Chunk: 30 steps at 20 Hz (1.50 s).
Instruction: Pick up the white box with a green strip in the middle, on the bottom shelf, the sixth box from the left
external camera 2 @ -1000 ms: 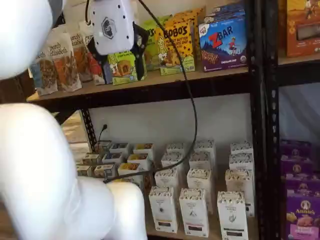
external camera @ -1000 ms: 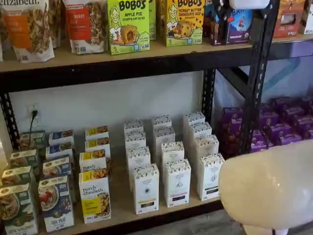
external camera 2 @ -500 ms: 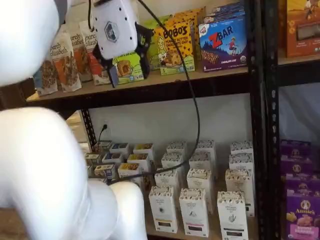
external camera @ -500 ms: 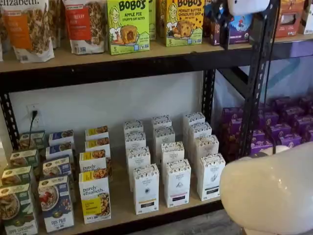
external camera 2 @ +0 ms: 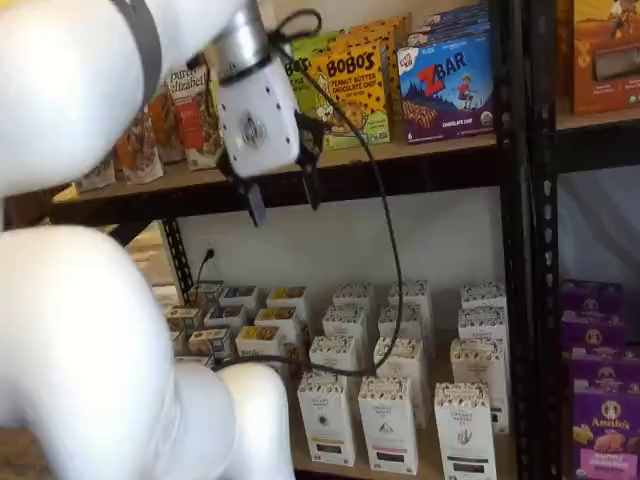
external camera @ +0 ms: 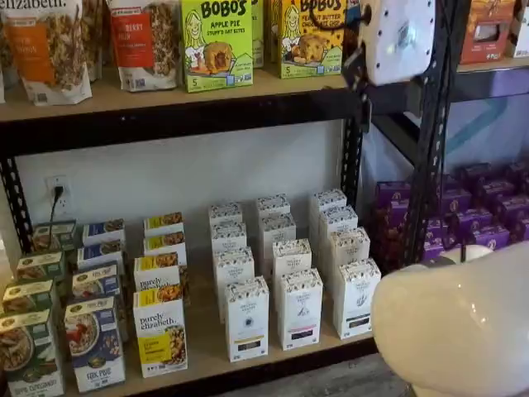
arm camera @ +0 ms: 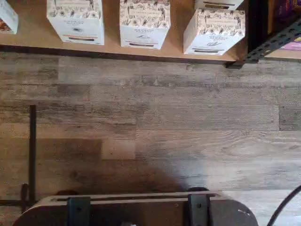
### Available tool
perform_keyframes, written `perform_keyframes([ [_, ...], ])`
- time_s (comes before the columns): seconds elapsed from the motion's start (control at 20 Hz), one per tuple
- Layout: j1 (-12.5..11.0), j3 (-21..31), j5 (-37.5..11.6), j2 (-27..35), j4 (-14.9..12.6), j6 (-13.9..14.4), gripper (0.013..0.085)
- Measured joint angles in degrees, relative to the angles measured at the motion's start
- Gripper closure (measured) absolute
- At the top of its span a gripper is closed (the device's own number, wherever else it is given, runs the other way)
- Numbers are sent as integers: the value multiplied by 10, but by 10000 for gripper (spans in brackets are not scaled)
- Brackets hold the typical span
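Note:
The white box with the dark green strip (external camera: 354, 298) stands upright at the right end of the front row of white cartons on the bottom shelf (external camera: 207, 349). It also shows in a shelf view (external camera 2: 463, 430) and in the wrist view (arm camera: 214, 29). My gripper (external camera 2: 281, 198) hangs in front of the upper shelf's rail, well above and left of the box. Its two black fingers point down with a plain gap between them and hold nothing. In a shelf view only its white body (external camera: 397, 35) shows clearly.
Same-shaped white cartons with yellow (external camera: 246, 319) and pink-purple (external camera: 299, 308) strips stand beside the box. Cereal boxes (external camera: 161, 331) sit to the left, purple boxes (external camera: 475, 219) past the black post (external camera: 430, 141). My white arm link (external camera: 455, 322) and cable (external camera 2: 388, 230) hang in front.
The gripper has come down from the upper shelf's goods to the level of the upper shelf's rail and shifted right. Its fingers now show spread apart. The boxes have not moved.

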Motion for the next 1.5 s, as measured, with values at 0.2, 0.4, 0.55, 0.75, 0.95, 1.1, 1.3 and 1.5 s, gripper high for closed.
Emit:
perform_keyframes([
  [0.2,-20,71,-80,6,2,-9,130],
  [0.4,-41,127,-148,40,10,-24,130],
  [0.55,-55,167,-211,61,21,-35,130],
  [0.75,-67,214,-307,97,26,-42,130],
  [0.95,-80,241,-385,159,17,-46,130],
  [1.1,-91,261,-461,215,-2,-40,130],
  [1.3,-111,278,-570,283,-30,-30,130],
  [1.5,-138,262,-650,381,-44,-39,130],
])
